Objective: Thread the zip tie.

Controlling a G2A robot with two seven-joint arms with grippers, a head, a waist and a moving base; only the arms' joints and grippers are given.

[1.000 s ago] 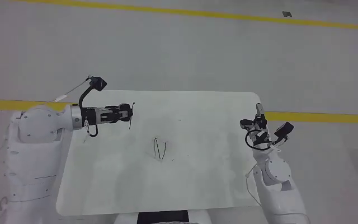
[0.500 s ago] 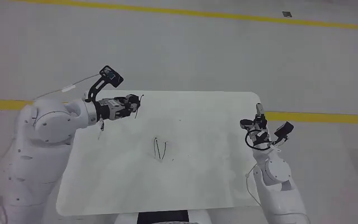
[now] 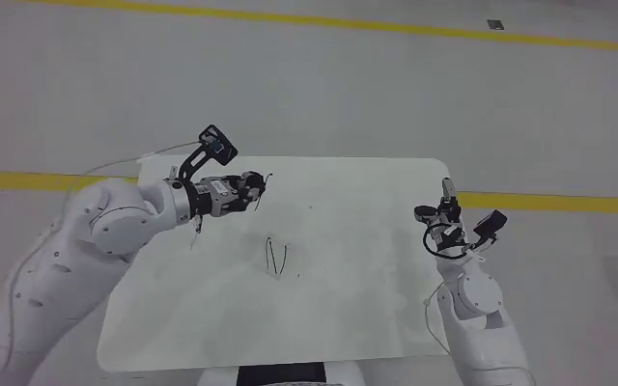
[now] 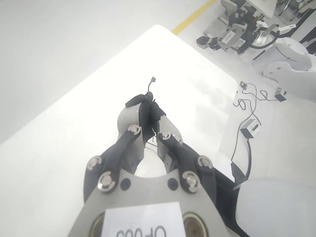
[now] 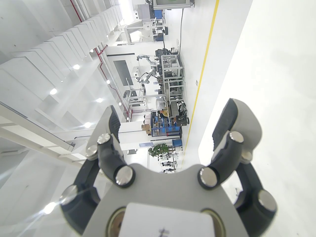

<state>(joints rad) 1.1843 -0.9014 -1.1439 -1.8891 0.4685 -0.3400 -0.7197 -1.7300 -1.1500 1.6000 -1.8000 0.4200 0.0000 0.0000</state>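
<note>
While the top view looks down on the white table (image 3: 367,289), the left gripper (image 3: 255,185) hangs over its far left part, closed on a black zip tie (image 3: 266,179) whose short end sticks out past the tips. A few loose ties (image 3: 277,257) lie flat near the table's middle, well apart from it. The right gripper (image 3: 445,206) stands at the right edge, pointing upward.

From the left wrist view, the fingertips (image 4: 144,117) are pressed together on the zip tie (image 4: 149,88), and its small square head (image 4: 153,78) rises free over the table (image 4: 61,129).

From the right wrist view, the right gripper (image 5: 172,122) is wide open, with nothing between its pads (image 5: 222,122).
</note>
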